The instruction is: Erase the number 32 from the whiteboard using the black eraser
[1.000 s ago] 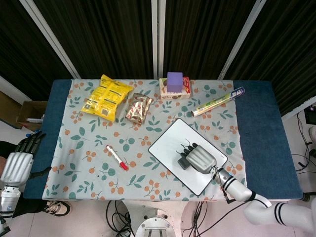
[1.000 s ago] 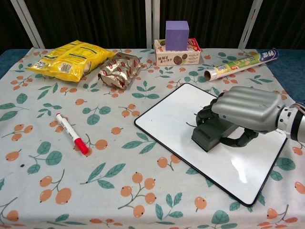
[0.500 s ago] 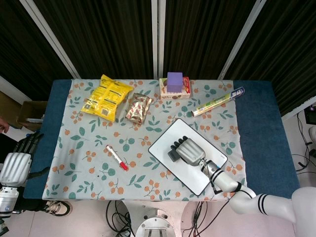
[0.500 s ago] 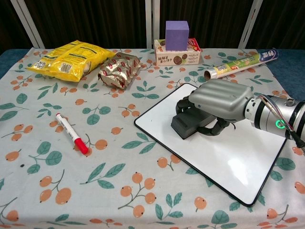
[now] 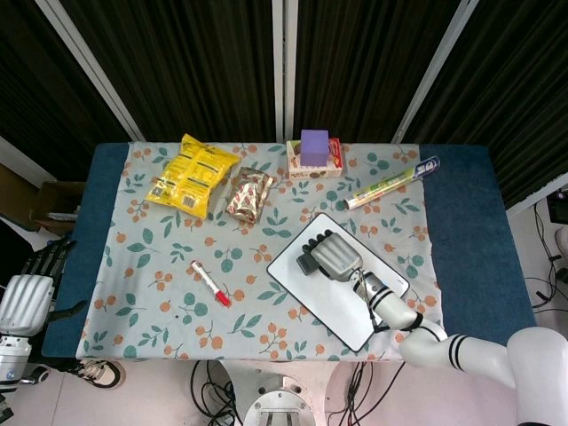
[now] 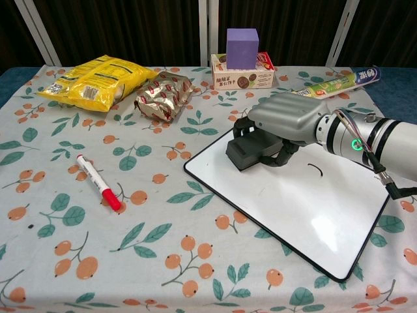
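Right now my right hand [image 6: 287, 120] grips the black eraser [image 6: 251, 151] at the whiteboard [image 6: 306, 208] far corner w/ one small mark [image 6: 315, 171] left behind it. Risk: sliding off the edge, missing that mark. Left hand [image 5: 31, 297] idle, off-table.

Whiteboard [image 6: 306, 215] with a black frame lies flat on the floral cloth, turned diagonally, right of centre; its surface is nearly all clean, with only a small dark curved stroke [image 6: 315, 169] left near the middle. Black eraser [image 6: 251, 151], a dark grey block, sits flat on the board's far-left corner area, held under the right hand [image 6: 287, 120], whose fingers curl over its top.
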